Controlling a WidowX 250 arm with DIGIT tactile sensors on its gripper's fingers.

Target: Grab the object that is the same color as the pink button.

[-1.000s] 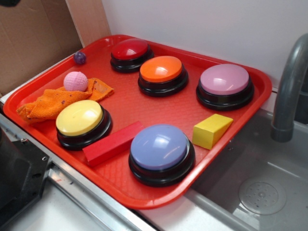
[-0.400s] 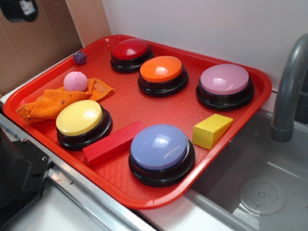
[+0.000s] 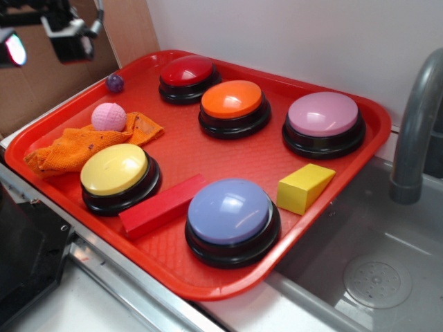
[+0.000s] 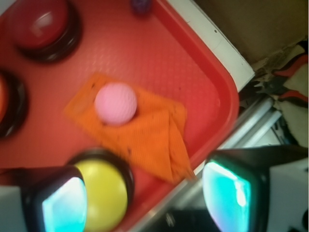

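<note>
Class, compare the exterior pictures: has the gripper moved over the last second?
Yes. The gripper has come further into view at the top left, moving rightward and down toward the pink ball on the red tray.

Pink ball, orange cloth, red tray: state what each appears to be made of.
Pink ball: probably foam or soft rubber, matte, with a dimpled surface. Orange cloth: woven fabric, likely a dish rag; it lies in folds and wrinkles. Red tray: likely hard plastic, with a fine pebbled texture and a slight sheen on its raised rim.
</note>
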